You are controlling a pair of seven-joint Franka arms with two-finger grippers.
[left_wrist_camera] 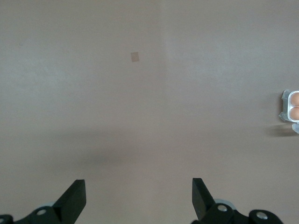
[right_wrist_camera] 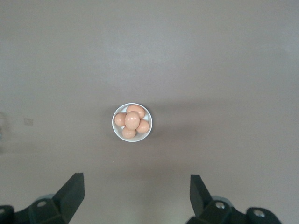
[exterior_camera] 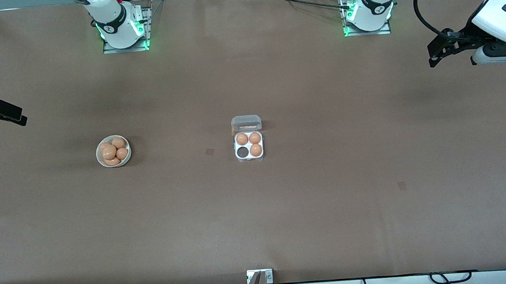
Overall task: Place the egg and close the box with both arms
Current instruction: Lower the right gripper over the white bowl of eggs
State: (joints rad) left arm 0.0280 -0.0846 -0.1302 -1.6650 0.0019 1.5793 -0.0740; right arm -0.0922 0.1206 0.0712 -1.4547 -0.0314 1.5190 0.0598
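The box (exterior_camera: 250, 158) sits mid-table, its clear lid (exterior_camera: 246, 123) standing open. Three brown eggs fill its cells, and the cell (exterior_camera: 241, 152) toward the right arm's end and nearer the front camera is bare. Toward the right arm's end, a white bowl (exterior_camera: 98, 153) holds several brown eggs (exterior_camera: 109, 151). My right gripper (exterior_camera: 21, 118) hangs open and bare over that end of the table; its wrist view shows the bowl (right_wrist_camera: 115, 122) ahead of the gripper (right_wrist_camera: 136, 179). My left gripper (exterior_camera: 432, 56) hangs open over the left arm's end, and the box edge (left_wrist_camera: 283, 106) shows beyond the gripper (left_wrist_camera: 138, 184).
Two small dark patches mark the brown table: one (exterior_camera: 209, 151) between bowl and box, one (exterior_camera: 402, 185) toward the left arm's end. A metal bracket (exterior_camera: 259, 276) sits on the table edge nearest the front camera. Both arm bases (exterior_camera: 124, 32) stand along the edge farthest from it.
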